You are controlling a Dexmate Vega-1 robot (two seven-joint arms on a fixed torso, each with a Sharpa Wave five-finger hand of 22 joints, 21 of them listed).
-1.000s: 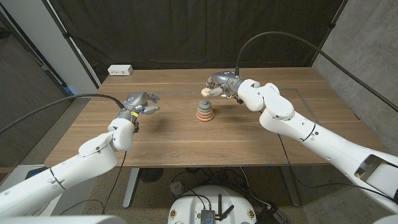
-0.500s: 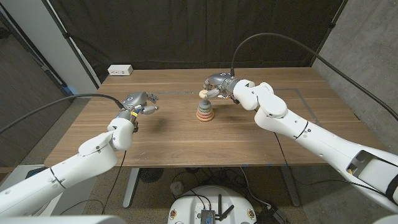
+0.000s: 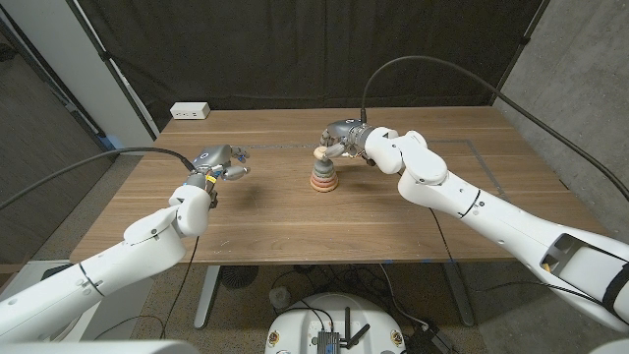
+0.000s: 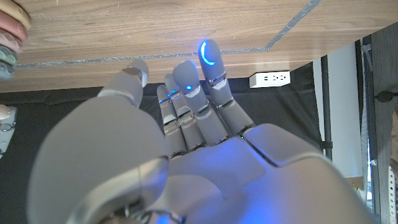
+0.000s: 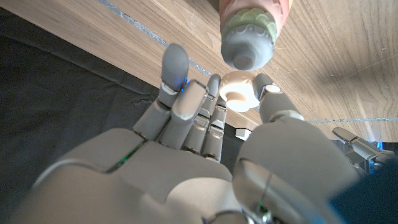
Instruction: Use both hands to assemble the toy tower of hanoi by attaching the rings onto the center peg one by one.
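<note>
Wooden boards of the table [image 3: 265, 221] run bare along the near edge, where both white arms come in from the bottom corners. Left of the middle, the left hand [image 3: 221, 162] hovers over the wood with nothing in it; in the left wrist view its fingers [image 4: 186, 93] reach out side by side, only slightly parted, and beyond them show the table's far edge and a white power strip [image 4: 270, 78]. Near the table's centre stands the toy tower [image 3: 324, 179], a stack of rings already on the peg, wider at the base and narrowing upward, in muted pink, green and grey tones. Directly above the stack is the right hand [image 3: 339, 138], reaching in from the right with its arm bent over the table. It pinches a small cream ring [image 3: 320, 152] just over the top of the tower; whether the ring already touches the peg cannot be told from the head view. In the right wrist view the cream ring [image 5: 239, 91] sits between the thumb and a finger of the right hand [image 5: 199, 143], with the grey top of the tower [image 5: 249, 43] close beside it. Farther back on the left, the power strip [image 3: 190, 111] lies at the table's far edge, and a dark curtain [image 3: 295, 49] hangs behind everything.
</note>
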